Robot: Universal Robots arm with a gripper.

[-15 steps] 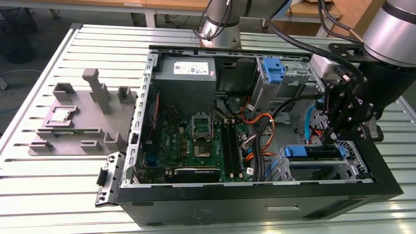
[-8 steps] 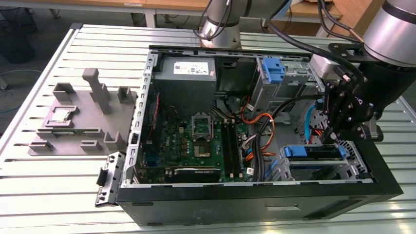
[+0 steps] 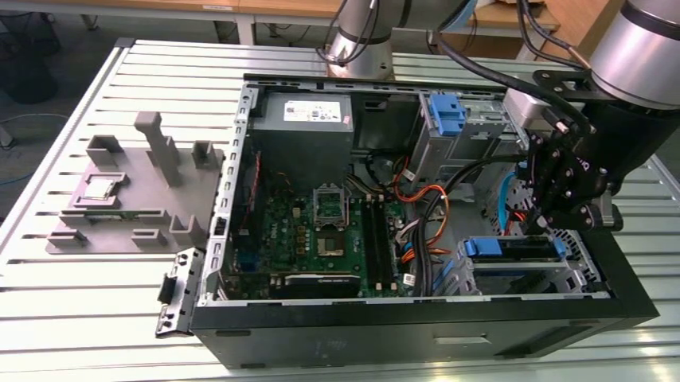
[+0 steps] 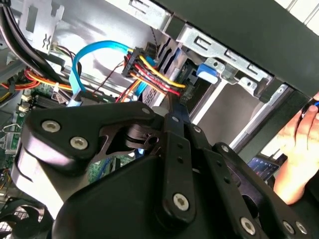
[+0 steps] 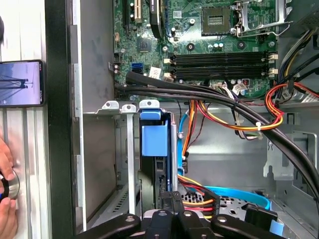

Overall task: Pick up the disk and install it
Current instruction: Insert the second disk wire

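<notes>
Gripper [image 3: 563,208] positioned inside the computer case [image 3: 425,314]; fingers shut.
Disk [image 5: 154,149] seen seated upright in the drive bay [image 5: 127,149], just beside the gripper.

Silver arm [image 3: 648,48]; black gripper [image 3: 568,208] linkage, silver screws.

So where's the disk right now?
The disk sits in the drive bay at the computer case's front corner, toward the exterior view's right, just below the gripper and beside the orange cables.
</notes>
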